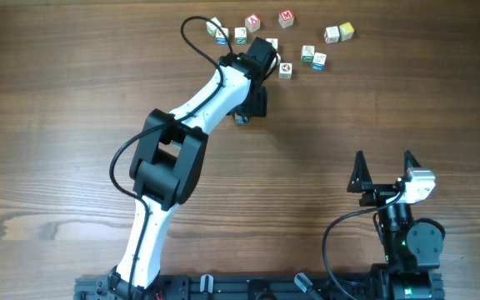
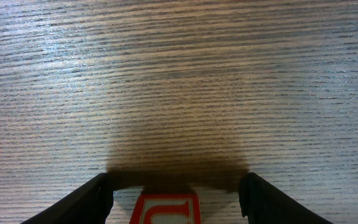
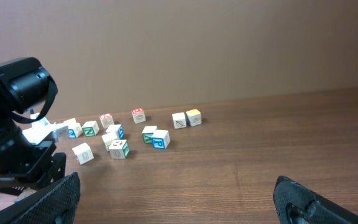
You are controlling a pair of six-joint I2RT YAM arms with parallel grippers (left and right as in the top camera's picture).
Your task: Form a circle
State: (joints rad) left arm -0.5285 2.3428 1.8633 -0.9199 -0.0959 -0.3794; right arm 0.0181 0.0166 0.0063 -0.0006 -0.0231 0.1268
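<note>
- Overhead: the small white cubes [image 1: 307,52] lie loose along the far side of the table [image 1: 73,108], a ragged scatter with no circle formed. A lone cube [image 1: 240,119] sits apart from them, nearer the arms' bases, right under the left tool [image 1: 251,104]. The right tool [image 1: 384,171] rests close to its own base, well apart from every cube, with its jaws spread wide and nothing between them.
- We judge the cubes light, stiff and hard, with smooth flat faces. They are not fragile, but they are likely to slide on the wood or twist if pinched at a corner. We would take each across two opposite flat faces, centred and low.
- Left wrist: the lone cube [image 2: 165,210], red letter uppermost, shows at the bottom edge between the dark fingers [image 2: 86,202]. A strip of bare table shows on each side of it, so the left tool [image 2: 176,182] stands apart around the cube without clamping it. The cube rests on the table.
- Right wrist: the right tool [image 3: 182,205] shows only its two tips in the lower corners, wide apart and empty. The cubes [image 3: 160,138] are strewn far off across the table, beside the left arm [image 3: 17,106]. From here we cannot see the lone cube.
</note>
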